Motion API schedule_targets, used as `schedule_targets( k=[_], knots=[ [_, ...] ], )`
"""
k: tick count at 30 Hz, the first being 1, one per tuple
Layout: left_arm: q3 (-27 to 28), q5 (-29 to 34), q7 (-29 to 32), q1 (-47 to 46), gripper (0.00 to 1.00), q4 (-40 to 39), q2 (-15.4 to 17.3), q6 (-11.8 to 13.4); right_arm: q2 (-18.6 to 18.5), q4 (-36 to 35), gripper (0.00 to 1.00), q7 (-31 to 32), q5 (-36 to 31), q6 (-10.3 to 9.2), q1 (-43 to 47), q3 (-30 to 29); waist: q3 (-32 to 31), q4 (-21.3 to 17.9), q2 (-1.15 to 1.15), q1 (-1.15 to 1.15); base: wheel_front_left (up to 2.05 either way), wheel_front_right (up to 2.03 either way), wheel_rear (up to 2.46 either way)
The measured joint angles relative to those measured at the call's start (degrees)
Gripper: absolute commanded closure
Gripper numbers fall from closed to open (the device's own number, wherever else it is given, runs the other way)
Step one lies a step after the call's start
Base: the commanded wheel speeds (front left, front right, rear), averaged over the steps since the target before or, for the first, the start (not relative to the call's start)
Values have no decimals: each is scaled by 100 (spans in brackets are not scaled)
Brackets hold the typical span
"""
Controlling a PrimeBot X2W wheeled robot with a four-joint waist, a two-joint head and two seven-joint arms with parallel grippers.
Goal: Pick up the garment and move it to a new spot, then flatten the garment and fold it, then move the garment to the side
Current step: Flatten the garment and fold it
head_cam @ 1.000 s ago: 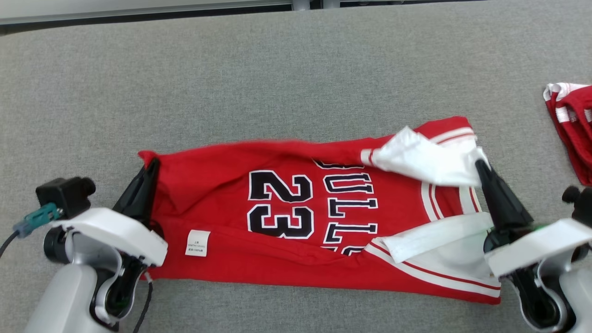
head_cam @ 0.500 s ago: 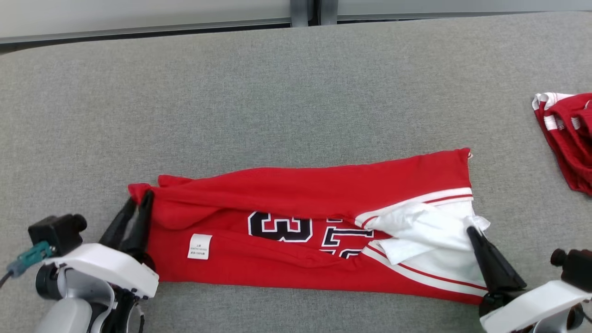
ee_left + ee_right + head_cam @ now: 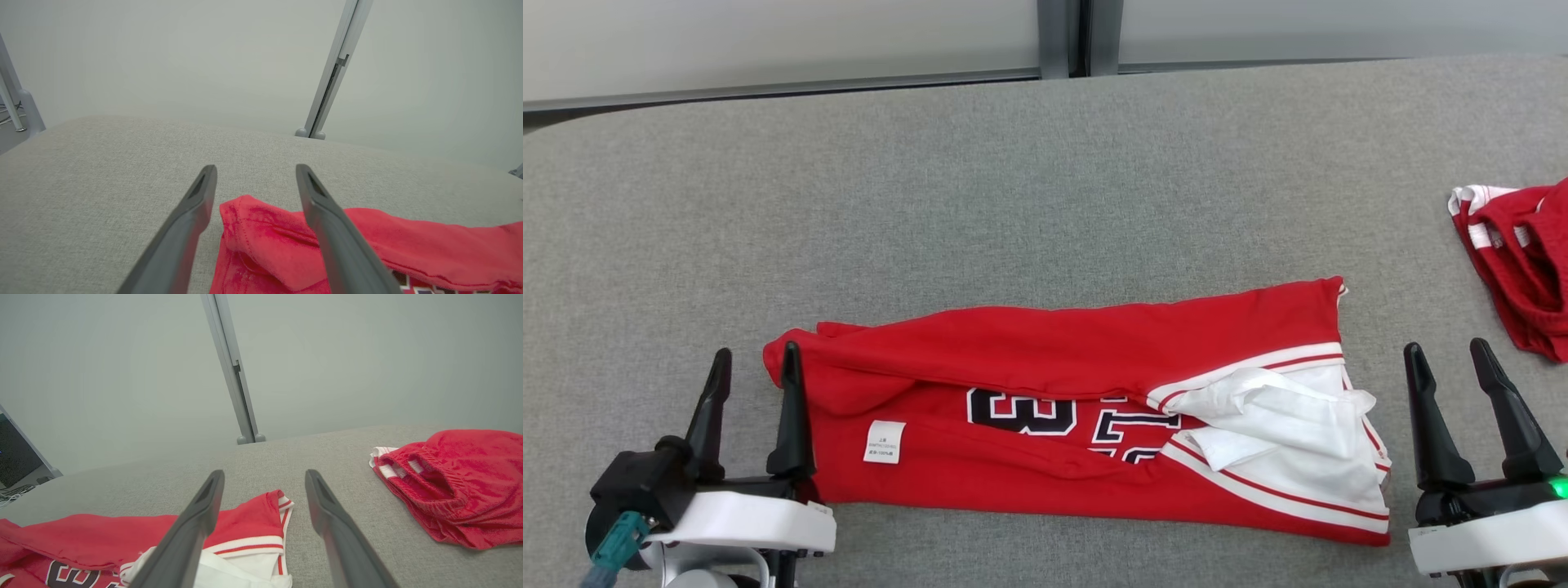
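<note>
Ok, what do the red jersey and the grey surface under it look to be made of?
Red jersey: soft matte knit cloth, probably cotton or polyester; it folds limply and shows a stitched hem. Grey surface: matte woven or felt-like fabric covering, judging by its fine speckled texture; what lies beneath is hidden.

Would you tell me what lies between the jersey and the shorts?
Bare grey tabletop separates jersey and shorts in the head view; the open right gripper stands at the gap's near end.
</note>
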Motion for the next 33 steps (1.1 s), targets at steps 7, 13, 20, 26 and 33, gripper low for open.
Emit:
schedule_targets(
  k=[7,13,20,26,33],
  knots=[
    [-62,511,-58,197,0,-320,-73,193,187,-283,0,209,-553,0,99,-135,-285,19,0,0,0,0,0],
    [-194,712,13,354,0,-319,40,252,270,-277,0,331,-668,0,273,-92,-513,18,0,0,0,0,0],
    [-299,837,187,350,0,-291,138,310,300,-229,0,357,-683,0,300,-87,-590,35,0,0,0,0,0],
    [-316,836,246,339,0,-286,159,342,303,-215,0,375,-692,0,309,-133,-601,25,0,0,0,0,0],
    [-354,836,256,280,0,-279,163,343,303,-1,0,439,-691,0,293,-222,-551,51,0,0,0,0,0]
  ],
)
